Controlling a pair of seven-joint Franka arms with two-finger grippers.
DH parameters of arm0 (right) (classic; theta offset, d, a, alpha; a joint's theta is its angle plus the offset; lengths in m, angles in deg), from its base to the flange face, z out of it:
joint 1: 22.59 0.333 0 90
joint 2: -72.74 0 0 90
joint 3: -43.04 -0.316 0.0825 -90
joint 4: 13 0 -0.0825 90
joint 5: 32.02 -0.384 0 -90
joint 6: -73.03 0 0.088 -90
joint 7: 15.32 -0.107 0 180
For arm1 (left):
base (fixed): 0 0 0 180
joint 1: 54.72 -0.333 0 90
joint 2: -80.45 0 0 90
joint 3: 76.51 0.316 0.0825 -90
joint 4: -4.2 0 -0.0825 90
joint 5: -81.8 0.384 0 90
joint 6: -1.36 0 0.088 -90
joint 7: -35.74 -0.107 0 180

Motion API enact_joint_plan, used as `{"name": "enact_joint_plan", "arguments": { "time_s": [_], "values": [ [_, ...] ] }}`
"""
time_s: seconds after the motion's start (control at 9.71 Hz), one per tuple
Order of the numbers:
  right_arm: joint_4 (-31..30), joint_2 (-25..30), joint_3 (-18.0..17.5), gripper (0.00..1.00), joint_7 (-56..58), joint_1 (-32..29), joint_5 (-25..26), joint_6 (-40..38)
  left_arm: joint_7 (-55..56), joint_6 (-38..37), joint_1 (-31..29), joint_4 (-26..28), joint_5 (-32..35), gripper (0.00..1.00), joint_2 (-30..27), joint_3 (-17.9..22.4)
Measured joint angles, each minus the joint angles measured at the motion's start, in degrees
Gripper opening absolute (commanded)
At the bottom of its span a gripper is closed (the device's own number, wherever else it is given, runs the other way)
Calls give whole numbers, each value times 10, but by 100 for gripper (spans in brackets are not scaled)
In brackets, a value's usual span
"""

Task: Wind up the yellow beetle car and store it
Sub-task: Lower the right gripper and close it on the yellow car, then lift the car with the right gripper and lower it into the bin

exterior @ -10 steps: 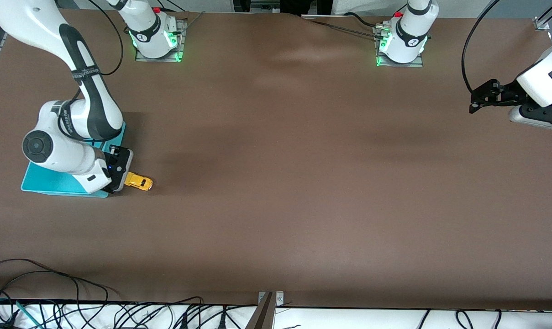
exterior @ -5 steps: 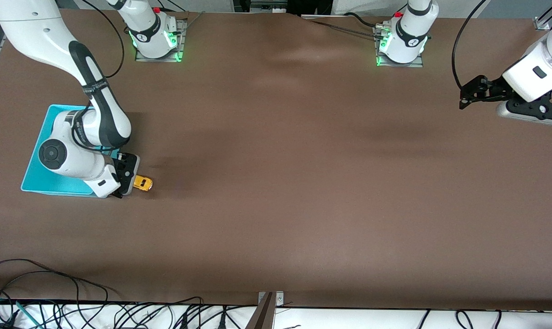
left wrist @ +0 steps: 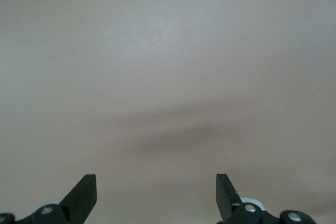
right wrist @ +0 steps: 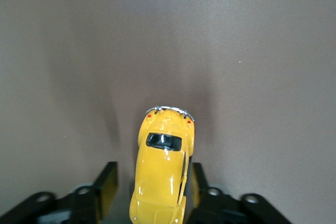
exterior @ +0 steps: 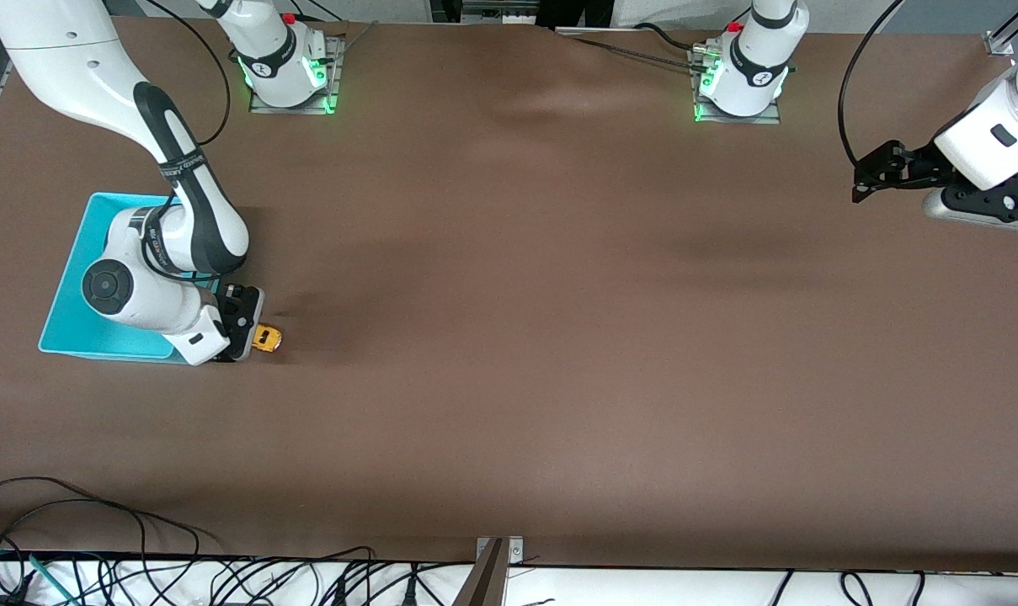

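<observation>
The yellow beetle car (exterior: 267, 338) (right wrist: 163, 174) stands on the brown table beside the turquoise bin (exterior: 64, 326), at the right arm's end. My right gripper (exterior: 253, 338) (right wrist: 154, 176) is down at the table with its fingers on either side of the car's body. One finger (right wrist: 195, 179) lies against the car's side. The other finger (right wrist: 109, 182) stands a small gap away from it. Most of the car is hidden under the hand in the front view. My left gripper (exterior: 862, 183) (left wrist: 156, 187) waits open over bare table at the left arm's end.
The flat turquoise bin is partly covered by the right arm's wrist (exterior: 130, 295). Cables (exterior: 138, 572) run along the table edge nearest the front camera. The two arm bases (exterior: 288, 63) (exterior: 744, 71) stand at the edge farthest from it.
My right gripper has slid along the car until its fingers straddle the body, and the fingers have narrowed. The left arm shifted slightly and stays open.
</observation>
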Motion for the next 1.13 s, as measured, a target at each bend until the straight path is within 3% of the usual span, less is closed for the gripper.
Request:
{"name": "enact_joint_plan", "arguments": {
  "time_s": [0.51,0.72,1.13],
  "values": [
    [5,3,-1,0,-1,0,0,-10,1,0,0,0,0,100,0,2],
    [24,30,-4,0,-37,0,0,-82,1,0,0,0,0,100,1,2],
    [77,137,-9,0,-104,-1,0,-295,1,1,0,0,0,100,1,2]
  ]
}}
